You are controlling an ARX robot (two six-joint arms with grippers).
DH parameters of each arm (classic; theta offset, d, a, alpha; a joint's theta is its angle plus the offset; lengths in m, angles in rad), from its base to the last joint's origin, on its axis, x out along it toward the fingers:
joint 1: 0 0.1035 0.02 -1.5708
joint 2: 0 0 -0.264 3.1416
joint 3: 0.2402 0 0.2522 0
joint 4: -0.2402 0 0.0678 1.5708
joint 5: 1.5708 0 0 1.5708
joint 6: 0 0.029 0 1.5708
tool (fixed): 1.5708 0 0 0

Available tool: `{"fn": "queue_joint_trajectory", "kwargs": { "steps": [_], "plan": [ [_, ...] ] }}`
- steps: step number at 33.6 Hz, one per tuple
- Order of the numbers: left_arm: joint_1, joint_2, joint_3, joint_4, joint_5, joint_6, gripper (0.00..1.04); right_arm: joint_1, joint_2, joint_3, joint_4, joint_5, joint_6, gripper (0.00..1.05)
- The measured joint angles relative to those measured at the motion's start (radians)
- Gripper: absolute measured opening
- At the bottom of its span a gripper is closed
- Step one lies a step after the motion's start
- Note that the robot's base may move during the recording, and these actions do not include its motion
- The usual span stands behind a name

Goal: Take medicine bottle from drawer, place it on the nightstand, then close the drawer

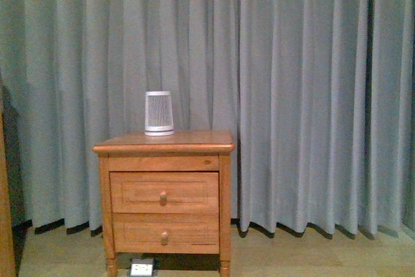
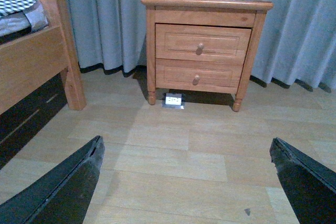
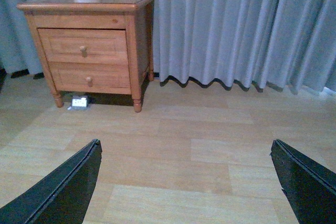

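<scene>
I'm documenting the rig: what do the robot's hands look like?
The left hand and right hand look alike: each has two black, wedge-shaped fingers tapering to blunt tips. No cables or markings show; the arms are out of view.

The nightstand [image 1: 194, 141] stands on a pale wood floor [image 1: 311, 257] directly in front of a grey-green pleated curtain [image 1: 292, 95] that fills the background, and a white-and-grey ribbed tapered cylinder [image 1: 159, 113] stands upright on its top, toward the rear and left of centre. The drawer [image 1: 136, 192] is fully shut, flush with the frame, with one round knob [image 1: 163, 197] at its centre, and the lower drawer [image 1: 194, 233] beneath it is shut likewise. A small white box-like object [image 1: 142, 268] lies on the floor under the nightstand between its front feet, and a brown wooden edge [image 1: 6, 225] runs along the left border of the view.
</scene>
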Motion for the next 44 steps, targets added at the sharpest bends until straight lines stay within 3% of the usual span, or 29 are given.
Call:
{"fn": "queue_joint_trajectory", "kwargs": {
  "steps": [44],
  "plan": [
    [0.000,0.000,0.000,0.000,0.000,0.000,0.98,0.000,0.000,0.000,0.000,0.000,0.000,0.98]
  ]
}}
